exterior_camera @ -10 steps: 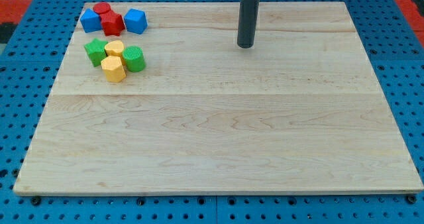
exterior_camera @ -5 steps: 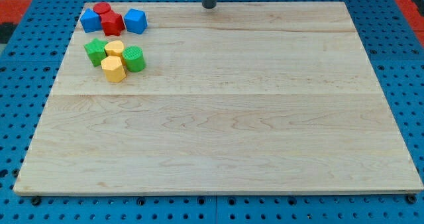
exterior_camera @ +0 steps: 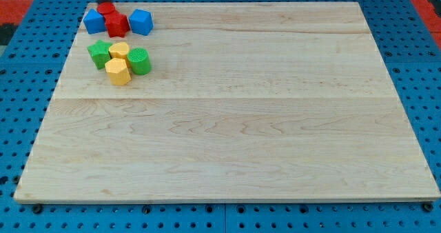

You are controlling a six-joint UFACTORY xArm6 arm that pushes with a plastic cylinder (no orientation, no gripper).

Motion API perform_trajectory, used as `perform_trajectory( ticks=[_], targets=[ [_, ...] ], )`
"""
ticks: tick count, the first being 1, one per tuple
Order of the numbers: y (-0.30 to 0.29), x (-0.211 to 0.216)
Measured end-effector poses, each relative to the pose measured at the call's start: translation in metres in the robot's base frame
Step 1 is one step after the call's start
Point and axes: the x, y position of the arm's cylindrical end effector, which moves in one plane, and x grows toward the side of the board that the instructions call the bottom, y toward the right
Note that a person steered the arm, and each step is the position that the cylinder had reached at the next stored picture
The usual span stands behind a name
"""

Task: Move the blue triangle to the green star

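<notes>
Table (exterior_camera: 275, 123): pale wood, every block crowded into the view's top-left corner.

Upper cluster:
- blue triangle (exterior_camera: 94, 21) on the view's left
- red star (exterior_camera: 118, 25) pressed against the triangle's right side
- red cylinder (exterior_camera: 105, 9) just above both
- blue cube (exterior_camera: 140, 21) to the right of the star

Lower cluster, a short gap below:
- green star (exterior_camera: 99, 54) almost directly under the triangle
- yellow heart (exterior_camera: 120, 50) touching the green star
- yellow hexagon (exterior_camera: 118, 72) and green cylinder (exterior_camera: 139, 61) packed in beside them

End effector: a bare rod with nothing to clench or release, grasping nothing. My tip (exterior_camera: 102, 3) sits at the view's top edge, right above the red cylinder and near the triangle's upper corner. Whether it touches either cannot be told.

Likely trouble from here:
- A straight push toward the view's bottom would probably catch the red cylinder first and drag the reds down too.
- An off-centre push on the triangle's slanted side risks spinning it or letting it slip off to the view's left, past the green star.
- Too long a stroke would ram the green star into the yellows and scatter the lower cluster.

Safer, as a judgement: line up squarely above the triangle, clear of the cylinder, then push slowly.
</notes>
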Motion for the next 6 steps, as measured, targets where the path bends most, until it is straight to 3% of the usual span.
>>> perform_trajectory(
  ticks=[2,5,6],
  targets=[
    [0.024,0.054],
    [0.028,0.102],
    [0.044,0.082]
  ],
)
